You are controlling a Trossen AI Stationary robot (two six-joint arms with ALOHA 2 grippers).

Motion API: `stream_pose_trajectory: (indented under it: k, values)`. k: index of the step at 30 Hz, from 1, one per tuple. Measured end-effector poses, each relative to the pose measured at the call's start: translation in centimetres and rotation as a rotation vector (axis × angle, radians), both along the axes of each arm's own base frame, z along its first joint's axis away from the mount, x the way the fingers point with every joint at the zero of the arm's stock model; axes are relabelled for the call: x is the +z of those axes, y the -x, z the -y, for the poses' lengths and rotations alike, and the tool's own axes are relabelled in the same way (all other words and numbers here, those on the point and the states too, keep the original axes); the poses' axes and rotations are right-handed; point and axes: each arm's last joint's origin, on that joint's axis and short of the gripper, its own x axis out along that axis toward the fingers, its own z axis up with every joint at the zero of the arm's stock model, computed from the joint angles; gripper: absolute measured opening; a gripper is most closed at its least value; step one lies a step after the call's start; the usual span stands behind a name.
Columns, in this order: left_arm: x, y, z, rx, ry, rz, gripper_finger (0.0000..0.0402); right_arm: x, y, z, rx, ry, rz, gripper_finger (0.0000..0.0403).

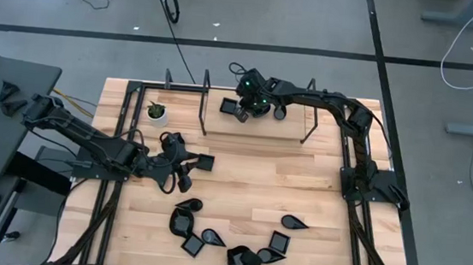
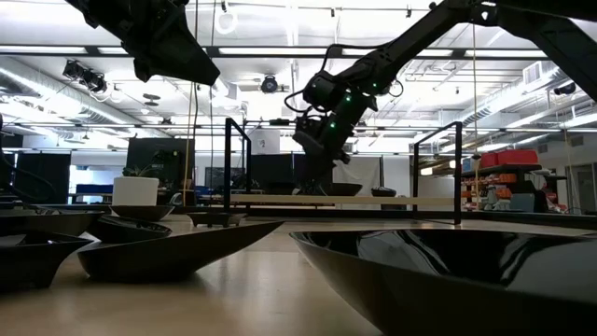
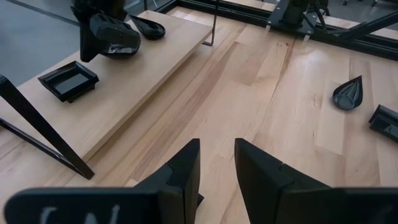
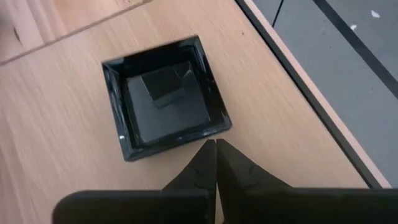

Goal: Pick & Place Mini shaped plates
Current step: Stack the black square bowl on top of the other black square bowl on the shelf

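Nearest the low camera, black mini shaped plates fill the foreground, their shapes legible only from above, where they cluster at the worktop's front edge. The right wrist view shows the right gripper, fingers clenched and empty, above a square plate on the raised shelf. Left gripper hovers mid-worktop, fingers parted, grasping nothing.

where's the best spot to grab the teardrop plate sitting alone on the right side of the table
Probably the raised rim along one long side of the teardrop plate, coming straight down from above. It lies flat and shallow on the table, so only the thin wall offers a pinch. Its tip points right; the rounded left end looks wider and harder to span.
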Motion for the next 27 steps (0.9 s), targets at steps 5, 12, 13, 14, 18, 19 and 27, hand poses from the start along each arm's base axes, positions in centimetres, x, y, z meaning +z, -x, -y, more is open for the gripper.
stream_pose_trajectory:
  k: [5,12,13,14,18,19,27]
  values:
    - [0.0,0.0,0.0,0.000,0.000,0.000,0.0106,0.1,-0.1,0.0,0.002,0.005,0.012,0.0009]
    - [0.0,0.0,0.0,0.000,0.000,0.000,0.0106,0.2,-0.3,0.1,0.002,0.018,0.034,0.0009]
    - [0.0,0.0,0.0,0.000,0.000,0.000,0.0106,0.2,-0.2,0.1,0.002,0.017,0.032,0.0009]
    - [0.0,0.0,0.0,0.000,0.000,0.000,0.0106,0.2,-0.2,0.1,0.000,0.010,0.026,0.0009]
    - [0.0,0.0,0.0,0.000,0.000,0.000,0.0106,-0.2,0.2,-0.3,-0.001,-0.073,-0.011,0.0009]
    - [0.0,0.0,0.0,0.000,0.000,0.000,0.0106,-0.3,0.3,-0.4,0.005,-0.083,-0.019,0.0009]
    - [0.0,0.0,0.0,0.000,0.000,0.000,0.0106,-1.3,-0.3,-0.2,0.005,-0.071,-0.006,0.0009]
